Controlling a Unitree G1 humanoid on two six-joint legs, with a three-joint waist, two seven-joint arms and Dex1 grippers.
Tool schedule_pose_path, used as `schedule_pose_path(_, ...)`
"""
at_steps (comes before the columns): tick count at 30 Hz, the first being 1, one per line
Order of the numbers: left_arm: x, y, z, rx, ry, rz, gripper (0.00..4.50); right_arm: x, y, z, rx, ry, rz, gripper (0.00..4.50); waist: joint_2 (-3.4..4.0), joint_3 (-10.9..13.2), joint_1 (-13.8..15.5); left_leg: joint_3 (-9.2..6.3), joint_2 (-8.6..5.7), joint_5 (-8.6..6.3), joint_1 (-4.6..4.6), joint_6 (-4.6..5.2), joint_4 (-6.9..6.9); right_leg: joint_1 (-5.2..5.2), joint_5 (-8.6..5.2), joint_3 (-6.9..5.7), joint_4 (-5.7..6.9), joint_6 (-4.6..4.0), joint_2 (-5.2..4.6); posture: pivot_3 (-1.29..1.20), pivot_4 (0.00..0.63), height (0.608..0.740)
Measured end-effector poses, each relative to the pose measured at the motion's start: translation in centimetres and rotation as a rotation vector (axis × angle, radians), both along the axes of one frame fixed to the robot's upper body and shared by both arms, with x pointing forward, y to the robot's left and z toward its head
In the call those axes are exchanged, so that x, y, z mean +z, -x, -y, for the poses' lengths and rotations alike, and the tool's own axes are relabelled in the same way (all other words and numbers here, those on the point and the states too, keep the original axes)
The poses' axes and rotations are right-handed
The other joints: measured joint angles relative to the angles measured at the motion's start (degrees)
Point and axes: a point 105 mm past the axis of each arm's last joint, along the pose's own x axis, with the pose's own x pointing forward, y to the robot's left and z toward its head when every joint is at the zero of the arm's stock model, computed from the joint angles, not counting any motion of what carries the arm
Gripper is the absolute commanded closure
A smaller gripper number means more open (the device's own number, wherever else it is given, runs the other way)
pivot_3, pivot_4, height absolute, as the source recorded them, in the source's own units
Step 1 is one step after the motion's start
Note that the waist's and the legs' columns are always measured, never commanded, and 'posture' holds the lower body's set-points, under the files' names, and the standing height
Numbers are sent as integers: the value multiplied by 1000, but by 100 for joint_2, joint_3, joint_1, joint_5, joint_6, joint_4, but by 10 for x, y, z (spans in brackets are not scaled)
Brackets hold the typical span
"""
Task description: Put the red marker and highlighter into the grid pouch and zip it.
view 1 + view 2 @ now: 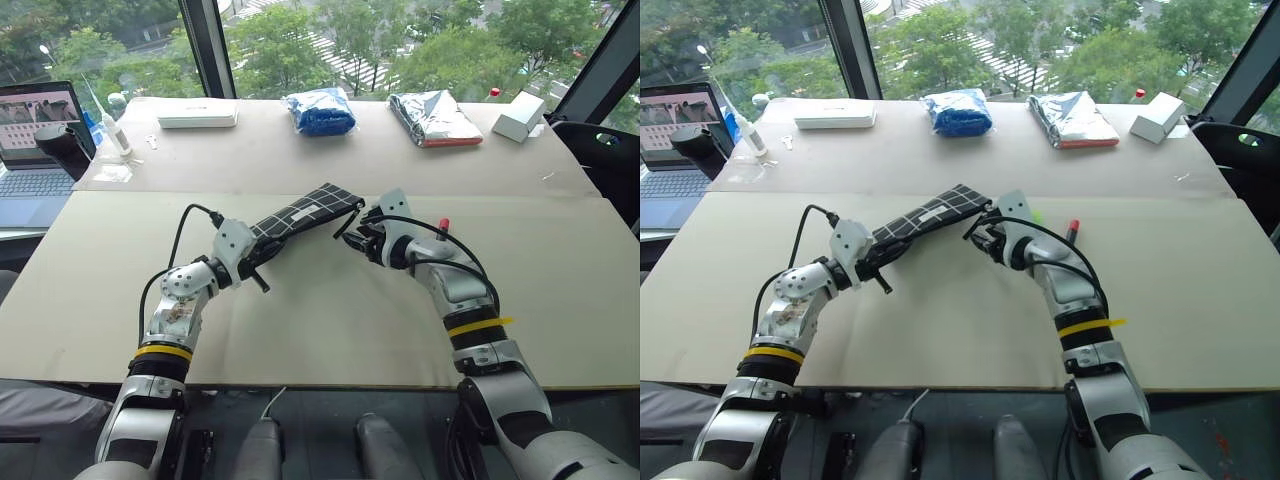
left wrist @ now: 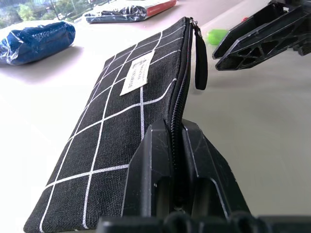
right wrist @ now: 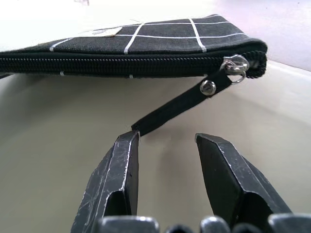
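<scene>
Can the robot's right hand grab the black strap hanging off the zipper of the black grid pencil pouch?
Probably yes. The right gripper is open, and the black zipper strap hangs free just ahead of its fingers, almost touching one fingertip. Nothing sits between them, and the left gripper holds the black grid pouch up by its other end.

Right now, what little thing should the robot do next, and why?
Probably nudge the open right hand forward and close it on the zipper strap. The left hand grips the closed grid pouch, and the strap hangs just at the right hand's fingertips.
</scene>
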Motion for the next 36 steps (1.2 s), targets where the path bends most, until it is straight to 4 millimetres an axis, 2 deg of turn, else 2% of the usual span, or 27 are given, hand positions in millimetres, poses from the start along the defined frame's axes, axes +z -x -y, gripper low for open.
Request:
schedule_pose_path(6, -4, 2, 1, -6, -3, -10, 4500, -2, -7, 4, -41, -23, -26, 2407, 0, 0, 1, 0, 0, 0, 0, 0, 0, 0, 0, 0, 1, 0, 0, 0, 150, 740)
schedule_pose_path(11, -8, 4, 3, -14, -4, -22, 4500, 7, -15, 2, -57, -35, -6, 2407, 0, 0, -9, 0, 0, 0, 1, 0, -1, -1, 0, 0, 1, 0, 0, 0, 150, 740)
schedule_pose_path(16, -7, 6, 6, -24, -1, -14, 4500, 8, -19, 0, -69, -60, -7, 2407, 0, 0, -6, 0, -1, 0, 0, 0, 0, 0, 0, 0, 1, -1, -1, 0, 150, 740)
schedule_pose_path(17, -7, 6, 6, -24, -1, -14, 4500, 8, -19, -1, -66, -62, -6, 2908, 0, 0, -7, 0, 0, 0, 0, 0, 0, 0, 0, 0, 1, -1, -1, 0, 150, 740)
schedule_pose_path(18, -7, 6, 6, -24, -1, -15, 4500, 8, -19, -1, -64, -64, -7, 3029, 1, 0, -8, 0, 0, 0, 0, 0, 0, 0, 0, 0, 1, -1, -1, 0, 150, 740)
schedule_pose_path(22, -7, 6, 6, -23, 1, -14, 4500, 8, -19, -3, -52, -67, -5, 4408, 1, 0, -9, 0, 0, 0, 1, 0, 0, -1, 0, 0, 2, -1, 0, 0, 150, 740)
schedule_pose_path(30, -7, 5, 6, -12, 7, -15, 4500, 12, -12, -8, 21, -58, 18, 4462, 1, 0, -10, 0, 0, 0, 1, 0, 0, 0, 0, 0, 2, 0, 0, 0, 150, 740)
schedule_pose_path(33, -7, 4, 6, -10, 9, -16, 4500, 8, 3, -23, 138, -26, 16, 4462, 1, 0, -10, 0, 0, 0, 1, 0, 0, -1, 0, -1, 3, 0, 0, 0, 150, 740)
schedule_pose_path(36, -7, 4, 7, -12, 16, -17, 4500, -5, 27, -42, 283, 21, -16, 4462, 1, 0, -9, -1, 0, 0, 0, 0, 1, -1, 0, -1, 4, 0, 0, 0, 150, 740)
